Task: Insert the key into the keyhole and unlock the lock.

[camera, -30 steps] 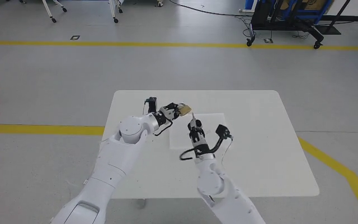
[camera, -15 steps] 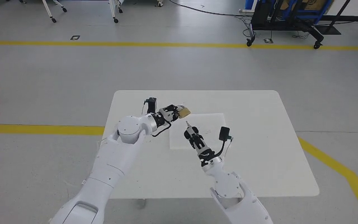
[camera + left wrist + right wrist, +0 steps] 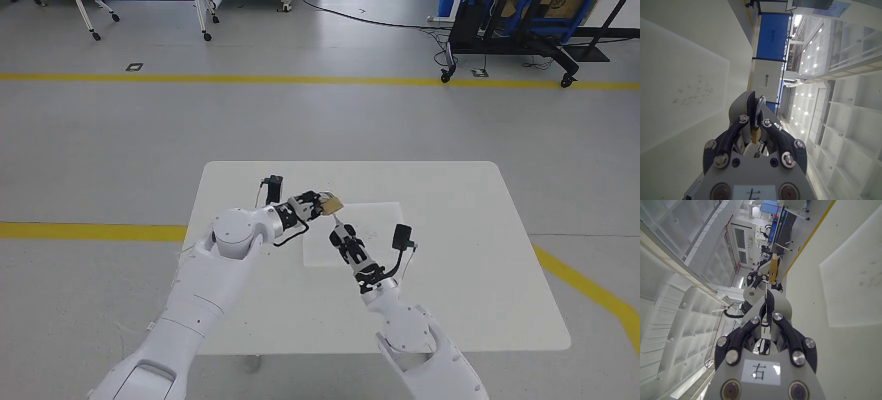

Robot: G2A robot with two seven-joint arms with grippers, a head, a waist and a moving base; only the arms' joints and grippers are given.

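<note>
A brass padlock (image 3: 330,205) hangs above the table's middle, its steel shackle (image 3: 759,108) pinched in my left gripper (image 3: 755,108), which is shut on it. The brass body (image 3: 755,135) sticks out from the fingers toward the key. My right gripper (image 3: 343,240) is just in front of the lock, shut on the key (image 3: 765,289). In the right wrist view the thin key blade points at the padlock (image 3: 773,269), with its tip close beside the end face that carries the keyhole. I cannot tell whether the tip touches the lock.
Both grippers are over a white table (image 3: 470,300). A pale rectangular mat (image 3: 375,240) lies on it under the right gripper. Bare tabletop stretches to the right and toward the front edge.
The right gripper has tilted from pointing straight away to pointing up-left, bringing the key tip toward the padlock. The left gripper has shifted the padlock slightly down and right, toward the key.
</note>
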